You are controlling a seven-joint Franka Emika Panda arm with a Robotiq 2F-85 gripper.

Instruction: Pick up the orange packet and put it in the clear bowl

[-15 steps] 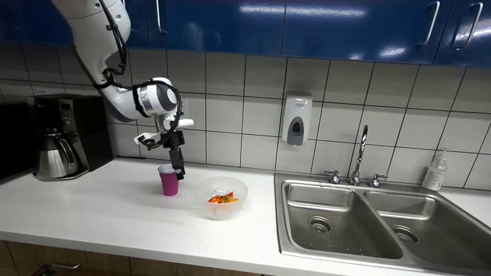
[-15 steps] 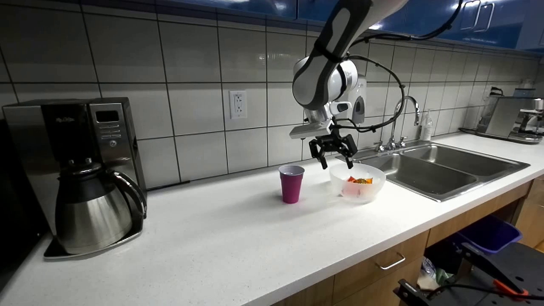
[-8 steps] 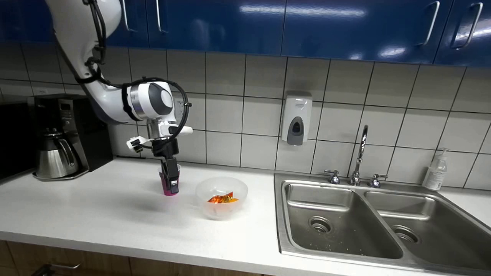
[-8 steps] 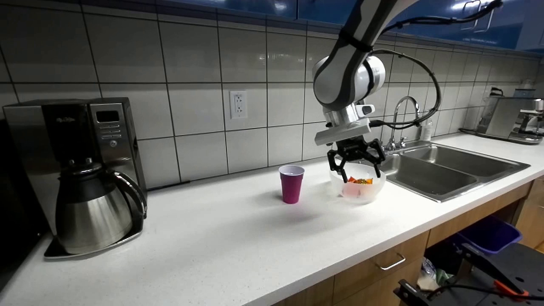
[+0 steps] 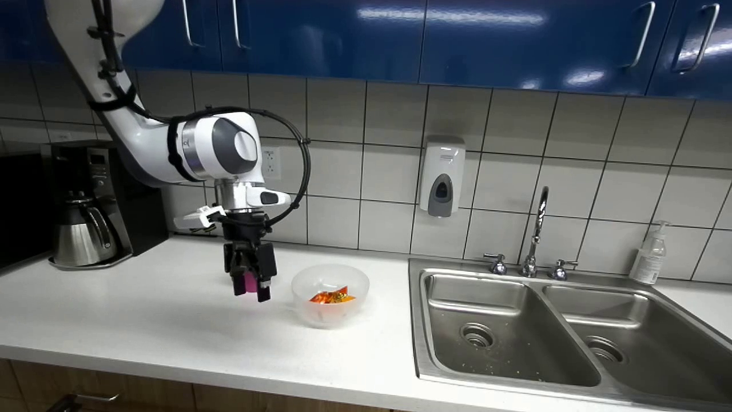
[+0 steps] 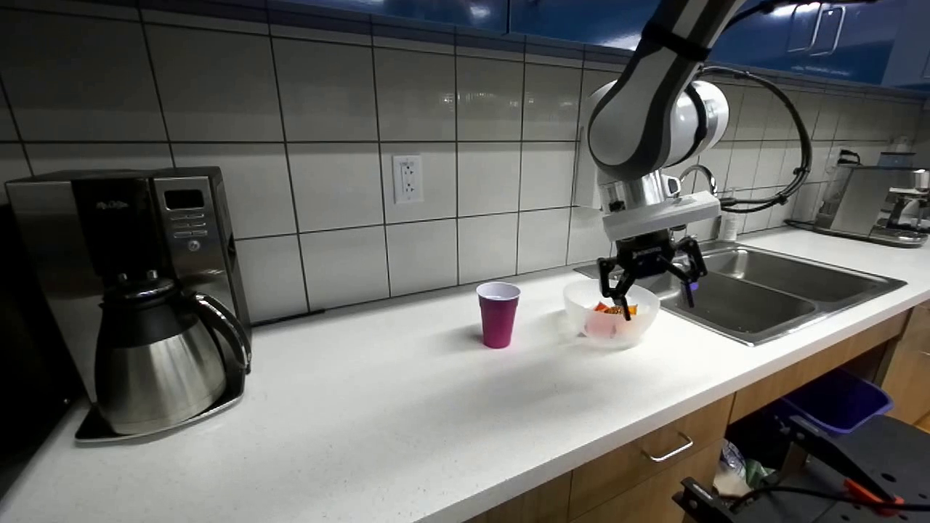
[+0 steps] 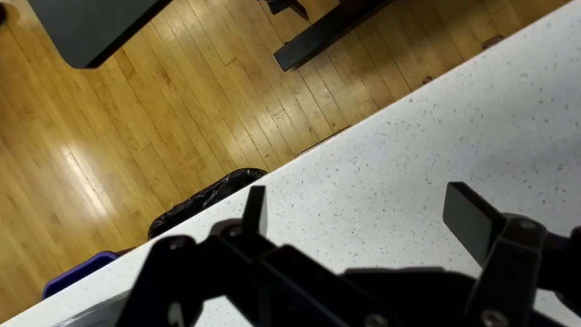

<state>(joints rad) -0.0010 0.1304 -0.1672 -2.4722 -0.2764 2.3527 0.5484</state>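
Observation:
The orange packet lies inside the clear bowl on the counter. In an exterior view the packet shows in the bowl, partly behind a gripper finger. My gripper is open, its fingers pointing down, above the counter beside the bowl. It overlaps the bowl in an exterior view. In the wrist view the fingers are wide apart with only white counter showing between them. Packet and bowl do not show in the wrist view.
A purple cup stands upright beyond the gripper; the gripper mostly hides it in an exterior view. A coffee maker stands at one end of the counter and a steel sink on the bowl's other side. The counter edge shows in the wrist view.
My gripper has moved away from the wall toward the counter's front and turned somewhat, staying open and rising slightly. The packet, bowl and cup have not moved.

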